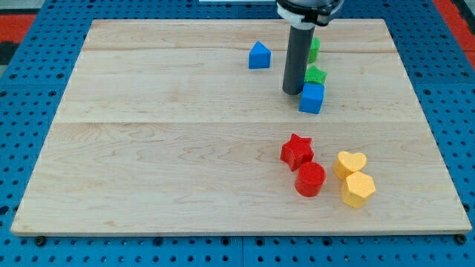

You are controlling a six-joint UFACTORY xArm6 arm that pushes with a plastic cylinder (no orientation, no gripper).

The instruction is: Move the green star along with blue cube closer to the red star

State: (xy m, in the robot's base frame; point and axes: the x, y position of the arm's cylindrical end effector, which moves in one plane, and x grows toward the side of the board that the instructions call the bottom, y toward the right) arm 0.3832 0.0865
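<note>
Wooden board [148,148] lies on a perforated table surface [30,111]. My tip [291,91] stands in the upper right part of the board, just left of the blue cube [312,98]. The green star [316,75] sits directly above the cube, touching it. A second green block [315,49], partly hidden by the rod, lies further up. A blue house-shaped block [259,55] sits left of the rod. Toward the view's bottom, well apart from the cube, the red star [297,150] touches a red cylinder [310,179] below it. To their right a yellow heart [350,163] sits above a yellow hexagon [358,189].
</note>
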